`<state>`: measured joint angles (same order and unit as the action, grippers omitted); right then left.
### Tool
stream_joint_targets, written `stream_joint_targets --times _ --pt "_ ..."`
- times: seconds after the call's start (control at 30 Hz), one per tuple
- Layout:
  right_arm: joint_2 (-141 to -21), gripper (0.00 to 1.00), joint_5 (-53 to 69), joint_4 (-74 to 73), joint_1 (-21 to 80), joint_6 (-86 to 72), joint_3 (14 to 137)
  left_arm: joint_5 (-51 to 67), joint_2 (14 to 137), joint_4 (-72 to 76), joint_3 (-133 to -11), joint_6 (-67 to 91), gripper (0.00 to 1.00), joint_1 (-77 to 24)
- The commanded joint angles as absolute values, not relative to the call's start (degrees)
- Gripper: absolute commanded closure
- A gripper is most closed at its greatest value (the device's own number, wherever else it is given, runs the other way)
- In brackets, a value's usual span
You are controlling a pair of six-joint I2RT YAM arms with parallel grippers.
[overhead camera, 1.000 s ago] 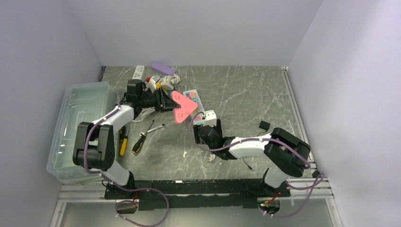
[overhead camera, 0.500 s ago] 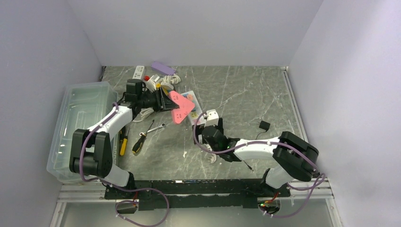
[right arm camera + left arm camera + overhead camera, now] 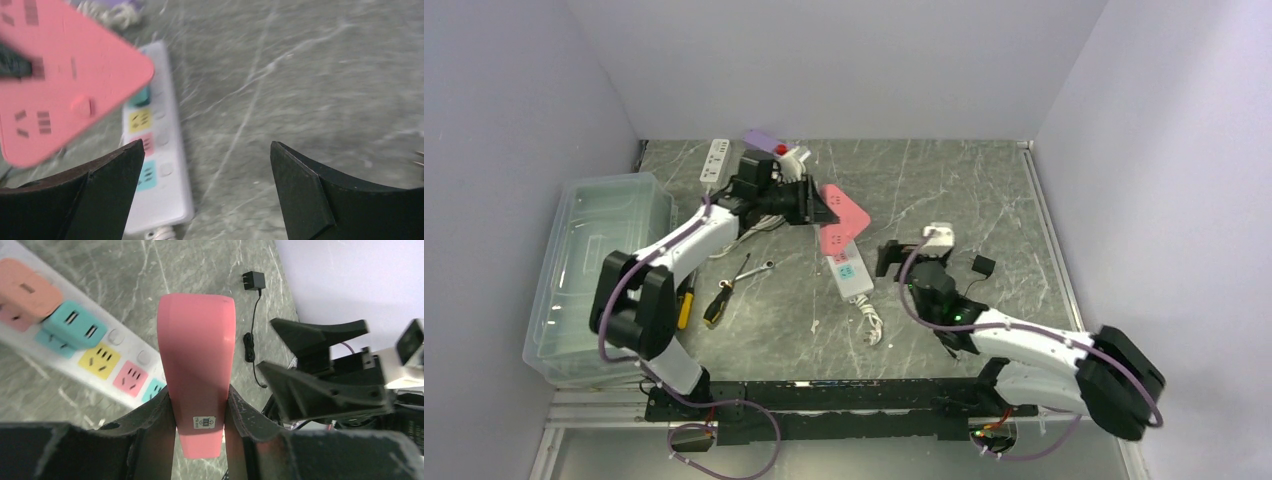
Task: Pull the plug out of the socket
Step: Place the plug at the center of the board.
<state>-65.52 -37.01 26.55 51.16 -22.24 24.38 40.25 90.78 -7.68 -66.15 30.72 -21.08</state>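
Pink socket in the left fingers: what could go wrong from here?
1. The left fingers pinch only one end of the pink socket. The rest overhangs, so it may pivot or slip onto the white power strip below.
2. The right fingers stand open and empty close beside it, so the arms could clash.

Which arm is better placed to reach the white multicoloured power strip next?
Probably right. The right gripper has its jaws open and empty, facing the white multicoloured power strip, while the left gripper is clamped on the pink triangular socket block.
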Motion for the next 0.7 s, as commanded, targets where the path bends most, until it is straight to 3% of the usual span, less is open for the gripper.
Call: stream_joint_targets --times 0.0,0.3,0.67 --pt "-55.78 0.0 -48.28 26.22 46.92 -25.29 20.15 35.5 96.54 -4.99 -72.1 32.49 1.0 -26.3" --pt "-41.06 0.0 -57.09 26.7 43.97 -25.41 13.14 32.06 114.87 -0.73 -84.54 37.07 1.0 -36.19" --pt "-46.11 0.0 -56.58 27.07 43.5 -26.09 14.3 31.71 129.77 2.99 -96.44 40.79 0.98 -43.21"
